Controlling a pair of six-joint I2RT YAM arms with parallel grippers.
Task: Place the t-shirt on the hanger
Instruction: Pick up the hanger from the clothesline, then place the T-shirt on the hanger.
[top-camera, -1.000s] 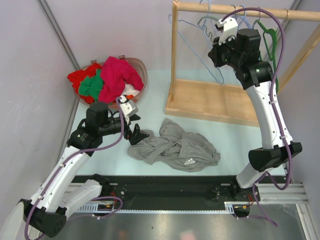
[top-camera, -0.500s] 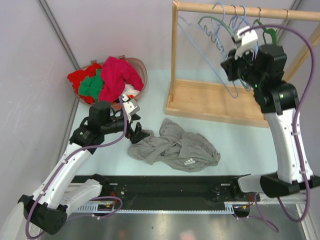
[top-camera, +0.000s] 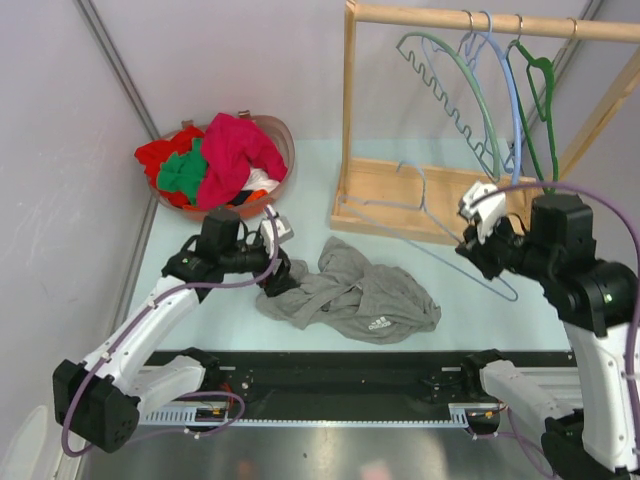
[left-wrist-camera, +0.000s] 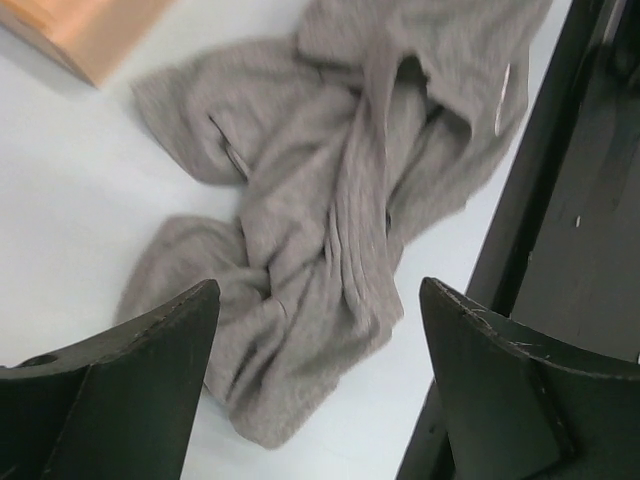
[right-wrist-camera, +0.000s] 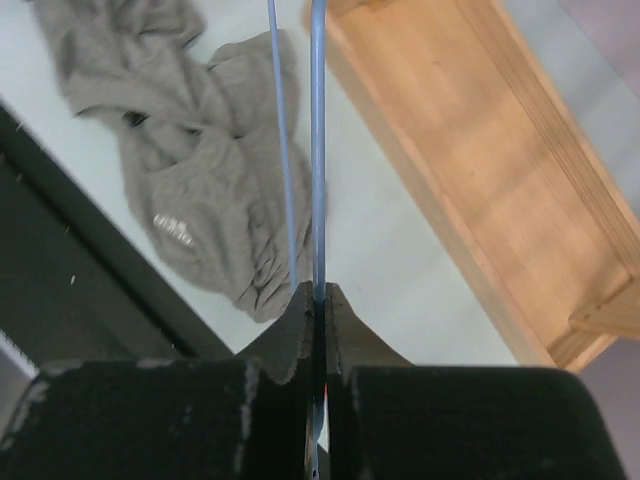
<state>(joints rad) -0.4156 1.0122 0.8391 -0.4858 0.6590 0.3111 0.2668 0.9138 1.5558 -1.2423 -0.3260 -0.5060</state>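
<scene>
The grey t-shirt (top-camera: 350, 295) lies crumpled on the table in front of the arms, its white logo facing up. My left gripper (top-camera: 278, 278) is open and empty, low over the shirt's left edge. In the left wrist view the shirt (left-wrist-camera: 330, 200) lies below and between the spread fingers (left-wrist-camera: 150, 360). My right gripper (top-camera: 472, 247) is shut on the pale blue hanger (top-camera: 410, 222) and holds it well above the table, to the right of the shirt, in front of the wooden rack base. The right wrist view shows the hanger wire (right-wrist-camera: 317, 150) clamped between the fingertips, with the shirt (right-wrist-camera: 200, 190) beyond.
A basket (top-camera: 280, 135) of red, green and magenta garments stands at the back left. The wooden rack (top-camera: 430, 195) at the back right carries a sage-green hanger (top-camera: 460, 100), a blue hanger (top-camera: 512, 90) and a dark green hanger (top-camera: 540, 100). A black rail (top-camera: 330, 370) runs along the near edge.
My right arm has come down from the rack's rail with the pale blue hanger, still well above the table. My left gripper has moved lower over the shirt's edge.
</scene>
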